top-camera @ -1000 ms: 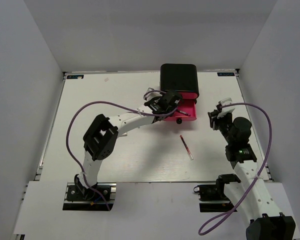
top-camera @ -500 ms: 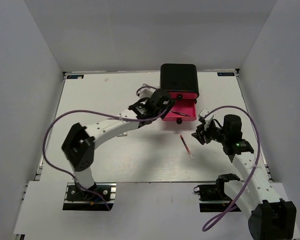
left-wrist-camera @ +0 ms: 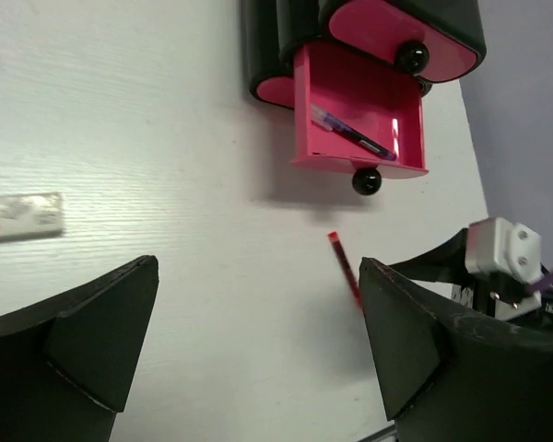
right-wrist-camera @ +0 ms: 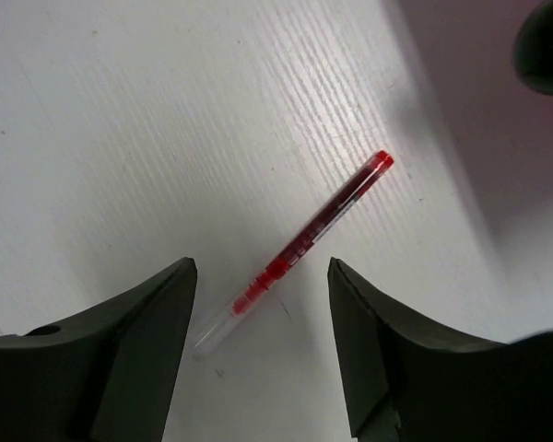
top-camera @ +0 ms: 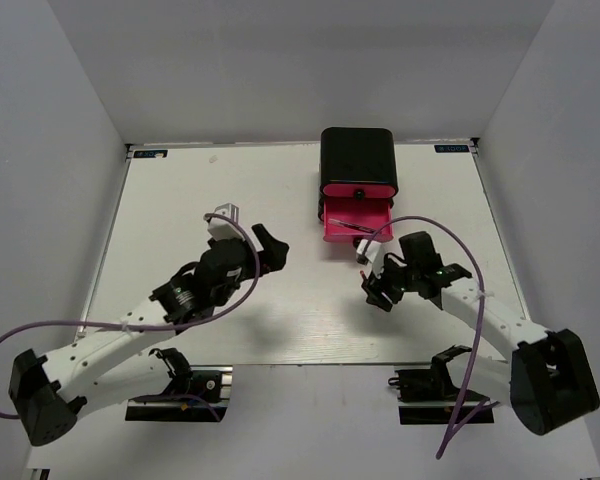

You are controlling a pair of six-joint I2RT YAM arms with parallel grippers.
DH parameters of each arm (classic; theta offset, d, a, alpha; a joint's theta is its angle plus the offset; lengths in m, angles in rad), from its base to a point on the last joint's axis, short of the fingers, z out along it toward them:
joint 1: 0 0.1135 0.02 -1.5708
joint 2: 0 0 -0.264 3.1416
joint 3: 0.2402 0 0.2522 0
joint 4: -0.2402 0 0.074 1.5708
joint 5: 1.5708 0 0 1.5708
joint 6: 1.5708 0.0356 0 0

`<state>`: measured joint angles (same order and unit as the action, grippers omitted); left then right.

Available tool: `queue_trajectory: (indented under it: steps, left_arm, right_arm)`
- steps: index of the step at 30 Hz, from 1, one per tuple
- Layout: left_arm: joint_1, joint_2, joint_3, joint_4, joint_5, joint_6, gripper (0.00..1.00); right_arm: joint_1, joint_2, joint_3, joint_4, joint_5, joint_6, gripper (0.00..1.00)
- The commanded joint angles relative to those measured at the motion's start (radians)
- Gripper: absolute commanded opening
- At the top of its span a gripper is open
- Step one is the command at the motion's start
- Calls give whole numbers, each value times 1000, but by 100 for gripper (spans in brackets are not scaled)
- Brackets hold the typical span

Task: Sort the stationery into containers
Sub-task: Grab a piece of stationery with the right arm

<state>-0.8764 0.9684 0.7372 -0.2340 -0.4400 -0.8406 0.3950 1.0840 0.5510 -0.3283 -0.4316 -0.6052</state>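
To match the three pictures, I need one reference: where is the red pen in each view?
Right wrist: red pen at centre, between the right claw fingers.
Left wrist: lower middle, below the open pink drawer.
Top external: mostly hidden under that claw.
Landmark: the drawer's black knob, beyond the pen's red end.

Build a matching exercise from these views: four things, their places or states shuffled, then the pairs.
1. red pen
2. dark blue pen
3. whitish block
4. left gripper

a. open, empty
b. in the pulled-out pink drawer
c. on the table, below the right gripper
d. on the table, far left in the left wrist view

Pairs: 1-c; 2-b; 3-d; 4-a
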Motion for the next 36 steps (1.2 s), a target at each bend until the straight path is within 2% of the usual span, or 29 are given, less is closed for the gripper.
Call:
queue_trajectory:
  steps: [1, 5, 8, 13, 16, 20, 24, 28, 32, 33, 36]
  left_arm:
    - [2, -132, -39, -91, -68, 170, 99]
    - [2, -250, -94, -174, -77, 170, 99]
    - [2, -333, -128, -214, -77, 179, 99]
    - [2, -411, -137, -274, -97, 207, 99]
    - [2, -433, -137, -265, -71, 239, 99]
    - [2, -433, -96, -290, -71, 278, 99]
    - [2, -424, -96, -303, -51, 287, 99]
    - [2, -424, -96, -303, -51, 287, 99]
    - [2, -424, -96, -303, -42, 287, 99]
    - [2, -424, -96, -303, -31, 287, 99]
    - [2, -424, -105, -303, -22, 287, 99]
  right_arm:
    - [54, 56, 38, 11, 123, 66, 66]
    - [107, 132, 35, 64, 253, 156, 66]
    - [128, 178, 44, 100, 354, 197, 62]
    - [145, 200, 43, 97, 392, 213, 59]
    - [148, 229, 40, 72, 363, 203, 50]
    - [159, 272, 56, 17, 275, 153, 32]
    - [171, 281, 64, -57, 155, 61, 26]
    - [179, 260, 92, -104, 93, -22, 13]
    - [180, 203, 197, -149, 86, -111, 6]
    - [177, 164, 260, -159, 82, -140, 0]
    - [174, 146, 352, -146, 68, -148, 0]
